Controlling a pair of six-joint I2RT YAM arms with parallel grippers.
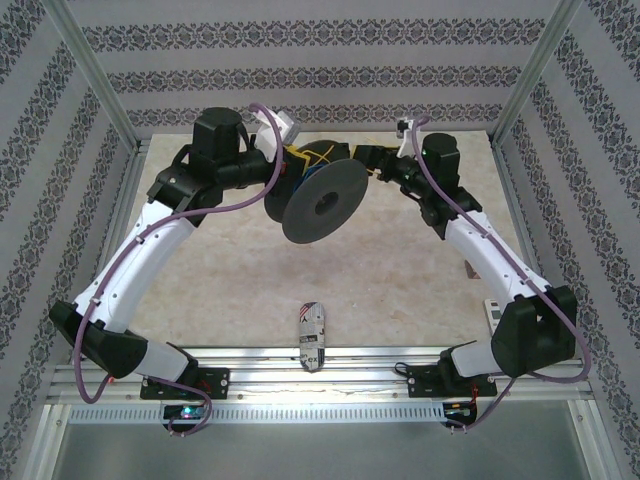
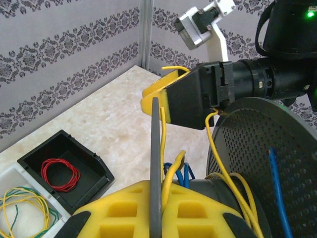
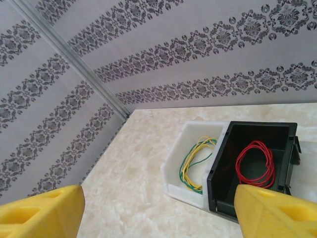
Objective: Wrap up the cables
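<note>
A black spool (image 1: 322,203) hangs above the table's far middle. In the left wrist view my left gripper (image 2: 157,210) is shut on the spool's thin grey flange (image 2: 156,148), with a strand of the yellow cable (image 2: 216,148) pinched beside it. The cable runs up from the hub toward my right gripper (image 2: 163,94), which is just beyond the spool; its loose end curls over that gripper's yellow finger. Blue wire (image 2: 277,183) also lies on the hub. My right gripper (image 3: 158,213) stands open, its yellow fingers (image 3: 44,213) wide apart with nothing between them.
At the middle of the table's back edge sit a white bin (image 3: 176,163) holding yellow and green wire coils and a black bin (image 3: 285,131) holding a red coil. A small striped object (image 1: 312,332) lies near the front edge. Patterned walls enclose the table.
</note>
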